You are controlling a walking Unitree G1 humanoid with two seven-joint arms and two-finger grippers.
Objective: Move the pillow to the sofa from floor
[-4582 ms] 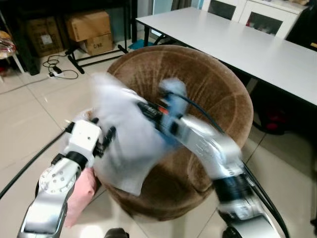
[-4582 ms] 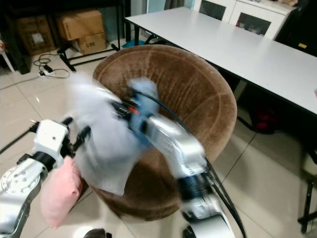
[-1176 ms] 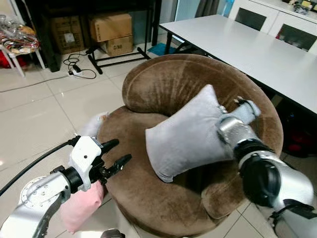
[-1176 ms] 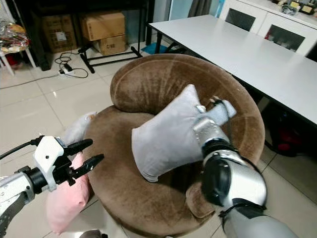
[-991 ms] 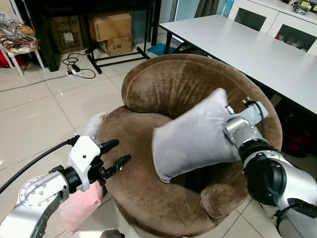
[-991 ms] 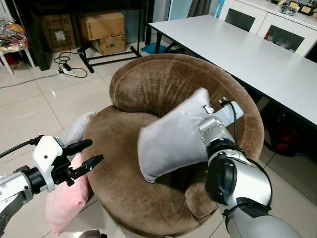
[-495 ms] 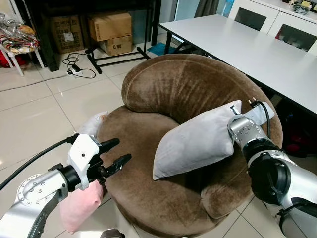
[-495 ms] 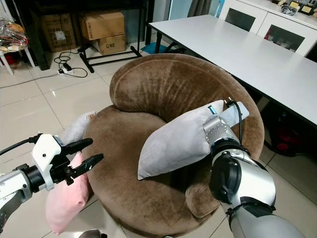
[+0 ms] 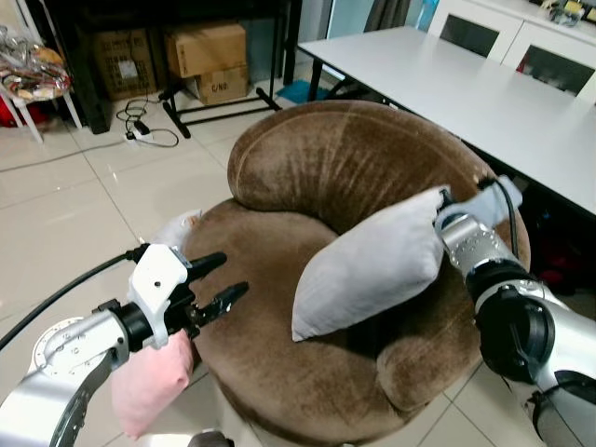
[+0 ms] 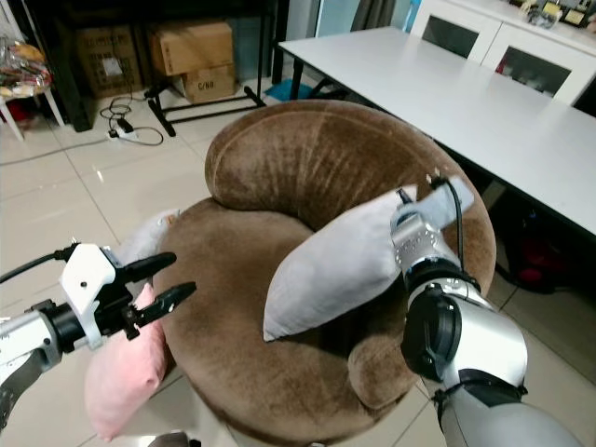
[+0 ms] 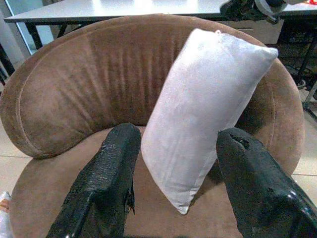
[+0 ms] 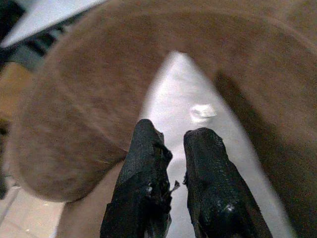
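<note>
A grey pillow [image 9: 368,264] lies tilted on the seat of the round brown sofa [image 9: 326,163], its upper corner leaning toward the backrest at about two o'clock, its lower corner pointing to seven o'clock. The right gripper [image 12: 173,144] sits at that upper corner — its two black fingers are drawn close together, with only a thin gap, just over the pillow's edge; whether they pinch fabric cannot be told. The left gripper [image 9: 222,277] hovers at the sofa's nine o'clock rim, fingers spread wide apart, holding nothing. Below it, at eight o'clock on the tiled floor [image 9: 65,214], a pink pillow [image 9: 149,386] leans against the sofa's side. A white table [image 9: 447,79] stands at one o'clock.
</note>
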